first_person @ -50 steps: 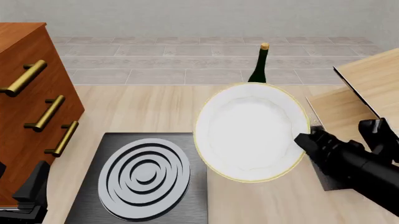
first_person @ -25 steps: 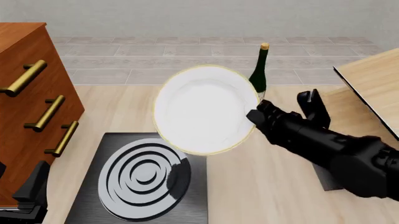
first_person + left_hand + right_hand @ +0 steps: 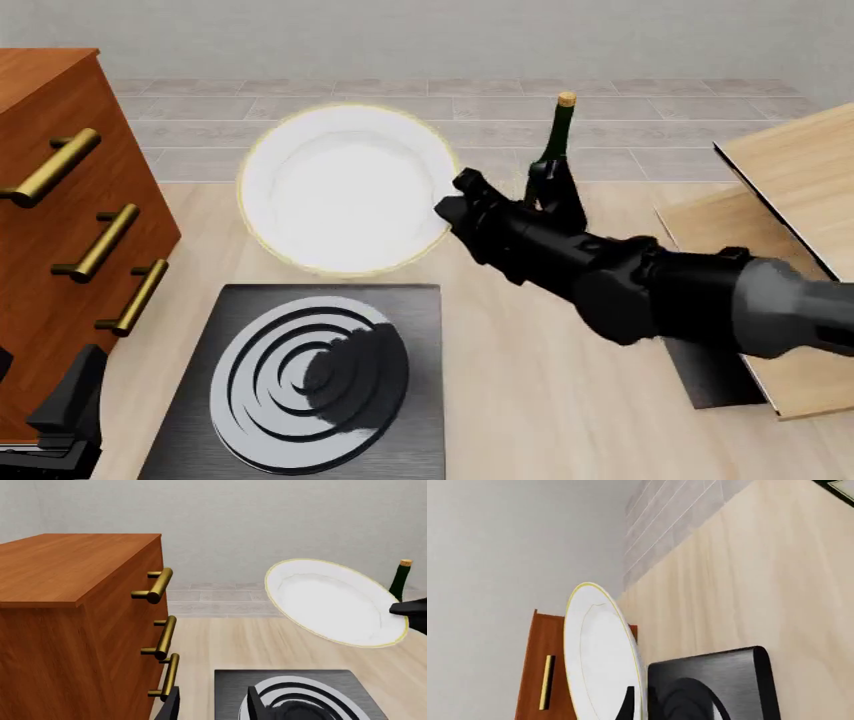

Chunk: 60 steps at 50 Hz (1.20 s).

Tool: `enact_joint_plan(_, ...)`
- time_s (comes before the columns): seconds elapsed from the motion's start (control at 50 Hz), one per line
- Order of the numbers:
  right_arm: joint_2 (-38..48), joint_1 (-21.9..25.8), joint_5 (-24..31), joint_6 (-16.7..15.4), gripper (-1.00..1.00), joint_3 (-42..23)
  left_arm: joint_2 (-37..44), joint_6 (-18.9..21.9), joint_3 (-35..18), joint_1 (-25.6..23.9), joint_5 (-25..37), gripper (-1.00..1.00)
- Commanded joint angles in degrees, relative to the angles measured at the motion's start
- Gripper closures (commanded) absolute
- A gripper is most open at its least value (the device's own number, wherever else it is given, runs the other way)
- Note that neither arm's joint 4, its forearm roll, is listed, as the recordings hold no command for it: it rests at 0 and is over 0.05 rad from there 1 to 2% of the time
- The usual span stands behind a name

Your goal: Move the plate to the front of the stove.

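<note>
1. Left wrist view: the plate [image 3: 333,601] hangs in the air, tilted, its white face turned toward this camera and its far rim higher than its near rim. The right gripper [image 3: 408,611] pinches its rim at one side. Below it lies the stove [image 3: 293,696] on the pale wood tabletop [image 3: 213,645], with a wooden drawer cabinet [image 3: 80,625] just beside the stove. The left gripper [image 3: 210,707] shows two dark fingertips standing apart, holding nothing. A green bottle [image 3: 399,580] stands behind the plate.

2. Front view: the plate [image 3: 350,188] is raised over the tabletop [image 3: 534,400], above the stove's far edge, between the cabinet [image 3: 67,200] and the bottle [image 3: 554,160]. The right gripper [image 3: 454,205] is clamped on the plate's right rim. The stove [image 3: 314,375] sits near the view's bottom edge; bare tabletop lies beyond it. A wooden board [image 3: 787,210] lies at the right. A tiled floor strip and a grey wall lie beyond the tabletop.

3. Right wrist view: the plate [image 3: 600,660] appears nearly edge-on, gripped at its rim, with the stove [image 3: 720,685] beside it.
</note>
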Motion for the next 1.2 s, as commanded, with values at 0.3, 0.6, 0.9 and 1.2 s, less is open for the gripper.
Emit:
enact_joint_plan(0.3, 17.9, -0.3, 2.8, 4.2, 1.0, -20.9, 0.0, 0.0, 0.0, 0.0, 0.0, -1.0)
enact_joint_plan(0.6, 29.0, -1.8, 6.6, 5.9, 1.0, -33.5, 0.0, 0.0, 0.0, 0.0, 0.0, -1.0)
enact_joint_plan(0.9, 41.5, -4.6, 12.2, 7.0, 1.0, -47.4, 0.0, 0.0, 0.0, 0.0, 0.0, -1.0)
enact_joint_plan(1.2, 50.3, -6.0, 18.3, 7.0, 1.0, -58.1, 0.0, 0.0, 0.0, 0.0, 0.0, -1.0)
